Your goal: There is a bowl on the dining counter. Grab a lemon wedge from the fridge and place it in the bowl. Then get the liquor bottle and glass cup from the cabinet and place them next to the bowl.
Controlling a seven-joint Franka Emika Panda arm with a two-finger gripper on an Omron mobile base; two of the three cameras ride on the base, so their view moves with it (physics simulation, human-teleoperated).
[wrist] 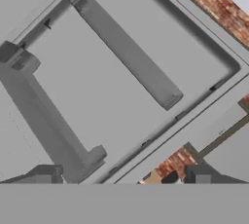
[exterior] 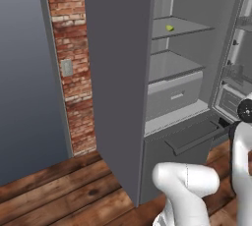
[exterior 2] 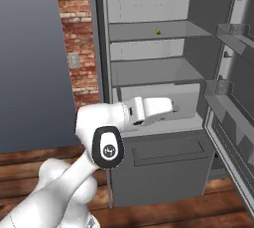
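The fridge (exterior: 118,72) stands open in front of me, its light grey shelves bare except for one item. A small yellow-green lemon wedge (exterior: 170,28) lies on the upper shelf (exterior 2: 158,31). My white hand (exterior 2: 151,109) hovers at drawer height in front of the fridge interior, well below the wedge. In the hand view my gripper (wrist: 124,175) is open with nothing between its fingertips (wrist: 202,175), facing grey fridge panels with rails. The bowl, dining counter, cabinet, liquor bottle and glass cup are out of view.
The fridge door (exterior 2: 233,103) swings open to the right, its shelf bins jutting inward. A drawer (exterior: 174,95) sits under the lower shelf, above a bottom compartment with a bar handle (exterior: 192,136). A brick wall (exterior: 74,72) is left of the fridge, above a wood floor (exterior: 59,190).
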